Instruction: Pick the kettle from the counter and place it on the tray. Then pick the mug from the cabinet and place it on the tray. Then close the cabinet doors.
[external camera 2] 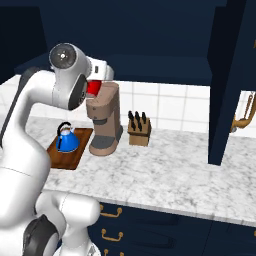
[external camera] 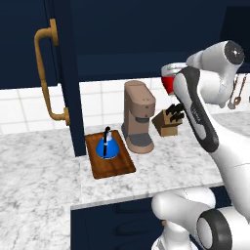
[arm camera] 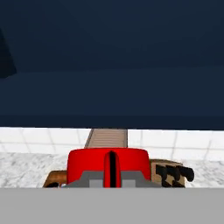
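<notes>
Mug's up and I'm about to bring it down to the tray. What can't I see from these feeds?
- Jaws on the mug: the grey band cuts them off in the hand view; the arm covers them in both base views.
- Tray: hand view catches just one corner.
- Cabinet shelf: too dark to read.
- Right cabinet door: cut off by the frame edge.

The counter point(external camera: 44, 176), white and grey veined marble, carries the dark wooden tray point(external camera: 118, 166) beside the open cabinet door. Just right of the tray stands a tan coffee machine point(external camera: 138, 117), and beyond it a light knife block point(external camera: 169, 120), seemingly set against the tiled wall.
</notes>
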